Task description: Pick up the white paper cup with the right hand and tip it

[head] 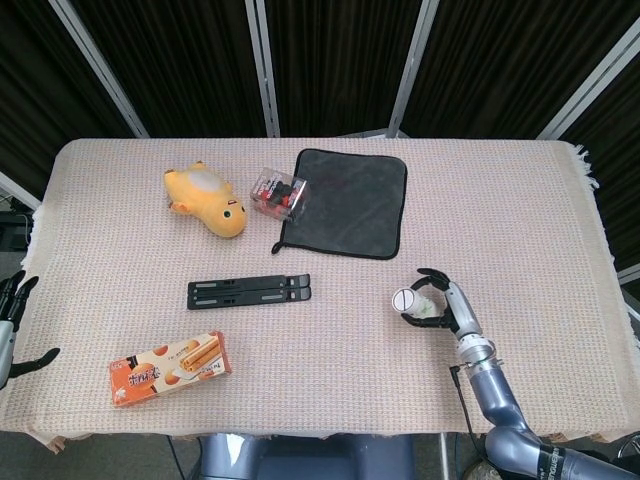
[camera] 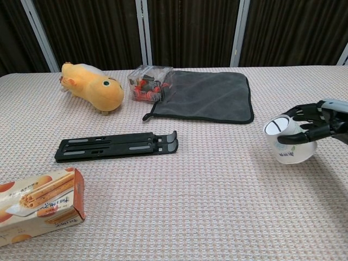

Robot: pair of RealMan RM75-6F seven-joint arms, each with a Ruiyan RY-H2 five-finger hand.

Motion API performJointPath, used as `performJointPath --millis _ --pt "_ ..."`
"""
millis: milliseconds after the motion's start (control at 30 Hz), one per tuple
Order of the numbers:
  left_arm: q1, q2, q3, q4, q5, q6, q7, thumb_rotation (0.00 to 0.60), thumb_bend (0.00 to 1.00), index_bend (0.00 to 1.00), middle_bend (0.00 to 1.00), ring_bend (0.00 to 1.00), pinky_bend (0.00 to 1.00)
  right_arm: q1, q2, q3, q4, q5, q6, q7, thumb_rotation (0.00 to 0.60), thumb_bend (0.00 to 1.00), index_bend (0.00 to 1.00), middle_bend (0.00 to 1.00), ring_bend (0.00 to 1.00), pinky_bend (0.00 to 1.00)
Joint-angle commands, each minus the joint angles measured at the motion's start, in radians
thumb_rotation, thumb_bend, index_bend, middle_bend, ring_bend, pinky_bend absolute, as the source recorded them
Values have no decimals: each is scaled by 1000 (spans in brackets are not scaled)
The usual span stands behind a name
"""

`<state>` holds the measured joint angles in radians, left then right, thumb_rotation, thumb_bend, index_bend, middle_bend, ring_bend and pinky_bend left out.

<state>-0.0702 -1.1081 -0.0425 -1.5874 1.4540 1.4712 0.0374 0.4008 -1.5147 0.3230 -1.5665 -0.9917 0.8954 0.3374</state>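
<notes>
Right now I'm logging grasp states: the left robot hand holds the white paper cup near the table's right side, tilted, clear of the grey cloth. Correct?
Not quite: the right robot hand holds the white paper cup, not the left. The chest view shows its fingers wrapped around the tilted cup, apart from the grey cloth. The left robot hand sits empty at the table's left edge.
</notes>
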Motion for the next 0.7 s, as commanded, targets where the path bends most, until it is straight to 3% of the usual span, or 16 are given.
performJointPath --millis 33,333,567,700 --pt "0 -1 1 0 1 -1 2 600 0 0 0 0 0 -1 -7 -9 17 -5 11 -4 600 194 485 187 0 0" --pt "-2 -4 2 0 3 -2 10 600 0 0 0 0 0 -10 -36 -38 80 -13 53 -33 600 195 485 181 0 0" --pt "1 -3 3 -1 7 4 13 600 0 0 0 0 0 -23 -9 -50 85 2 41 -36 600 196 484 118 0 0" --pt "2 -2 4 -3 10 9 12 600 0 0 0 0 0 -40 17 -63 75 -23 64 -43 600 195 356 33 0 0"
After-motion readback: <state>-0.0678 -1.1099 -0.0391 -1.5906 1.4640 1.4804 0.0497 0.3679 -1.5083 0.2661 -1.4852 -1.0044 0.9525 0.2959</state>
